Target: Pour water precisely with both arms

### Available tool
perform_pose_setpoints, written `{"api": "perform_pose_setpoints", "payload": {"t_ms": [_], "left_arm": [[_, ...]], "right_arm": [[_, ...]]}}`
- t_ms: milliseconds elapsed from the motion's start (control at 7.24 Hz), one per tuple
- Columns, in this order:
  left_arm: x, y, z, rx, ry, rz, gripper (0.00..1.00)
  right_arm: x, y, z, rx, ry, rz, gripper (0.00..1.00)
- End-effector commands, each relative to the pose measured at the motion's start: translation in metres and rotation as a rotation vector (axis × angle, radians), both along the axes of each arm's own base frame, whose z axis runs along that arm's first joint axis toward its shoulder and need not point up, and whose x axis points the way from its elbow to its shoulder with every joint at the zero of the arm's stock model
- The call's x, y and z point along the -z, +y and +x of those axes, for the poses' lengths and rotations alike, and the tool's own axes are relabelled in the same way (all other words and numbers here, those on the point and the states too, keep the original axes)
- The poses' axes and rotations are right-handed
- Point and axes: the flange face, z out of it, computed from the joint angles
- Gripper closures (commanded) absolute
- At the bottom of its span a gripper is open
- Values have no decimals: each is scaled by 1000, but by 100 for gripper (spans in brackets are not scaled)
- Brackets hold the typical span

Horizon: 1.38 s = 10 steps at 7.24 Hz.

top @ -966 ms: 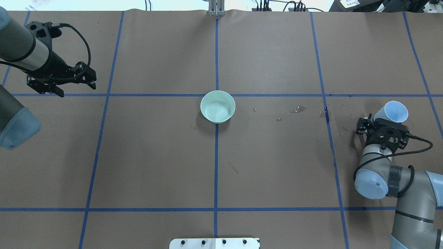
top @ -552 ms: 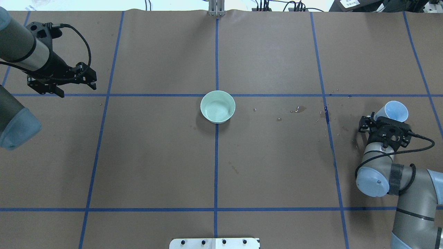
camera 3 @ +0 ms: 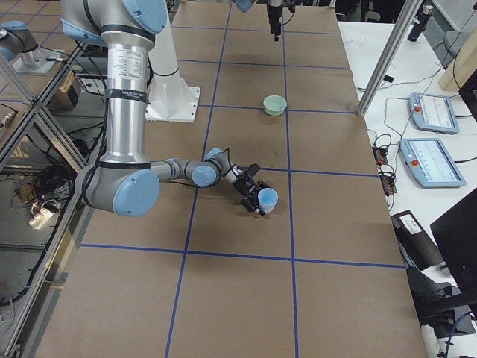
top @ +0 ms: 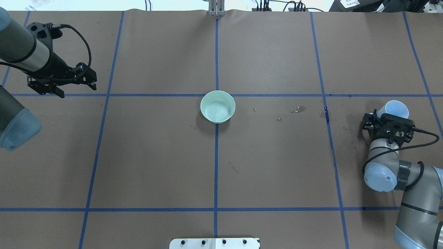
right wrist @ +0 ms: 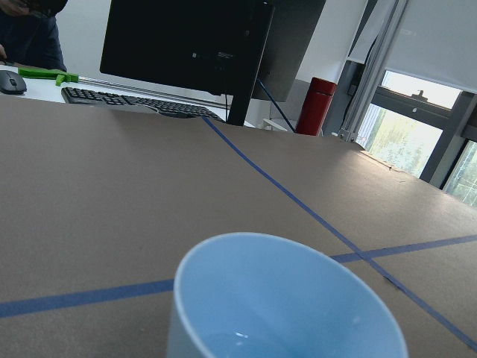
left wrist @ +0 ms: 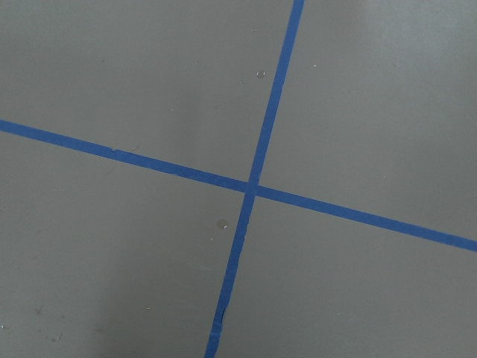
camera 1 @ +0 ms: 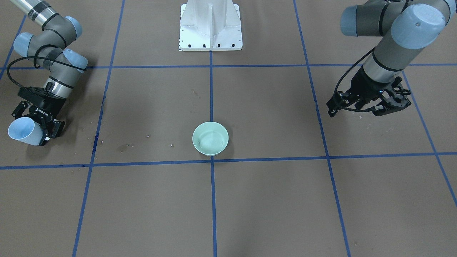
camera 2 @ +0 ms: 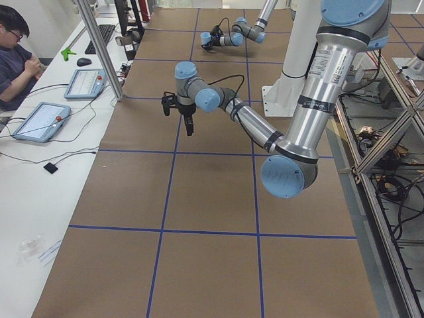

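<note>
My right gripper (top: 389, 117) is open around a light blue cup (top: 395, 108) at the table's right side; it also shows in the front-facing view (camera 1: 33, 129). The cup (camera 1: 20, 131) stands upright on the table, mouth up. In the right wrist view the cup (right wrist: 283, 298) shows only a small glint of water (right wrist: 237, 338) at its bottom. A pale green bowl (top: 217, 106) at the table's centre holds faintly rippling water. My left gripper (top: 76, 88) hangs open and empty over the far left, well away from the bowl.
Small water drops and a wet patch (top: 299, 109) lie on the brown paper between the bowl and the cup. Blue tape lines (top: 216, 155) grid the table. The white pedestal (camera 1: 210, 25) stands at the robot's edge. An operator (camera 2: 16, 53) sits at the side desk.
My right arm has drawn slightly to the right and closer to the cup. The left arm has barely moved.
</note>
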Motion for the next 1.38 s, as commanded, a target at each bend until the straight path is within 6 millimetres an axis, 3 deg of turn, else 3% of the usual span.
{"api": "perform_pose_setpoints", "payload": {"t_ms": [0,138,414,552,966,1104,1242], "left_arm": [[1,0,0,0,1,1,0],[1,0,0,0,1,1,0],[2,0,0,-1,3,1,0],[1,0,0,0,2,-1,0],[4,0,2,2,5,-1,0],[4,0,2,1,5,1,0],[5,-1,2,-3,6,5,0]], "right_arm": [[-4,-7,7,2,2,6,11],[-3,-13,14,-11,4,6,21],[2,-20,20,-19,9,8,88],[4,-28,29,-5,54,2,100],[35,-55,60,69,11,100,100],[45,-56,61,134,-19,122,100],[70,-66,44,178,-72,153,100]]}}
